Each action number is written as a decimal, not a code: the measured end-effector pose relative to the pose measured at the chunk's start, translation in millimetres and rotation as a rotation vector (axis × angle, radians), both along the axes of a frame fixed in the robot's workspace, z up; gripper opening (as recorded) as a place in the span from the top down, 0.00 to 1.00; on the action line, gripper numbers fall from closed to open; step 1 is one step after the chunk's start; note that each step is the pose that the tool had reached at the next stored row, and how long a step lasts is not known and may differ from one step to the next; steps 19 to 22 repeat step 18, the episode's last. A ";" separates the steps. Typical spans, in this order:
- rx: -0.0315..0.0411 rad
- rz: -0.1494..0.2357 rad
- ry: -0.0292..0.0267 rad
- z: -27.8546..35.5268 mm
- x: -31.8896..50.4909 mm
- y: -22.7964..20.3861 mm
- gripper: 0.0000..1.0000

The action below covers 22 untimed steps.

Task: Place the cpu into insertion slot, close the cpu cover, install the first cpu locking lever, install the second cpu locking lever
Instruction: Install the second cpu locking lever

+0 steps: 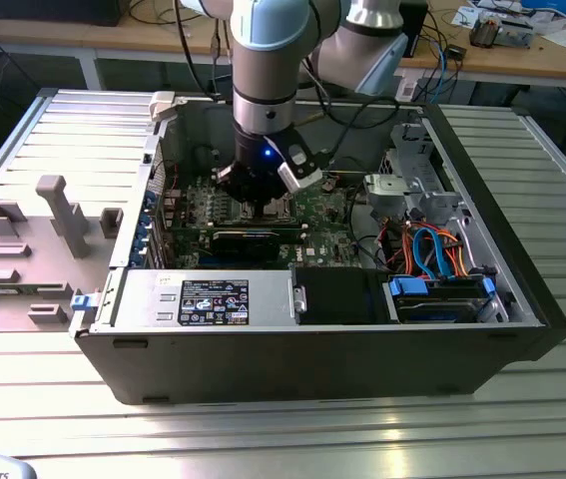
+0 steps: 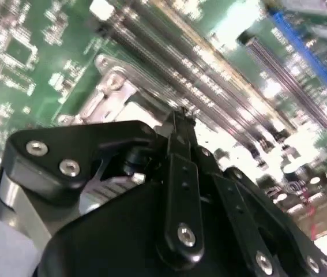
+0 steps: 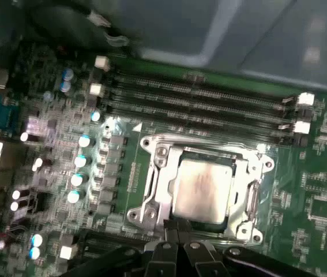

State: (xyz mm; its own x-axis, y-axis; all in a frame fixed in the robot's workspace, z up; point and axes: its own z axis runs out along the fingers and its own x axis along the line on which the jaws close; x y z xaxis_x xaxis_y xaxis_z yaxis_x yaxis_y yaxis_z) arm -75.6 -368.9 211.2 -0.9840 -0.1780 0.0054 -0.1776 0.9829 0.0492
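In the first wrist view the silvery-tan cpu (image 3: 200, 189) lies flat in the insertion slot (image 3: 137, 214) on the green board. The cpu cover (image 3: 243, 165), a silvery frame, lies down around the cpu's edges. A thin metal lever (image 3: 150, 187) runs along one side of the socket; I cannot tell whether it is latched. My gripper (image 3: 177, 247) is shut with its black tips together just at the socket's near edge, holding nothing I can see. In the second wrist view the gripper (image 2: 180, 115) points at the socket's metal rim (image 2: 111, 92). In the exterior view the gripper (image 1: 261, 205) hangs low over the board inside the computer case.
Long dark memory slots (image 3: 203, 95) run beside the socket. A long black card (image 1: 253, 239) lies just in front of it. A drive cage with blue and orange cables (image 1: 432, 249) fills the exterior view's right. Case walls (image 1: 168, 150) surround the board. Grey fixtures (image 1: 63, 215) stand outside.
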 end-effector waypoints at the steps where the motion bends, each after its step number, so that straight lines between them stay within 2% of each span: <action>1: -0.0035 0.000 0.0000 0.0 1.3 9.7 0.89; 3: -0.0120 0.000 0.0000 0.4 1.7 16.2 0.89; 4: -0.0159 0.000 -0.0002 1.5 1.9 17.1 0.89; 6: -0.0189 0.000 0.0000 7.0 2.3 17.2 0.89; 10: -0.0201 -0.001 0.0000 18.8 2.3 17.2 0.89; 12: -0.0200 -0.001 0.0000 22.7 2.3 17.3 0.89; 22: -0.0200 -0.001 -0.0001 23.4 2.3 17.3 0.89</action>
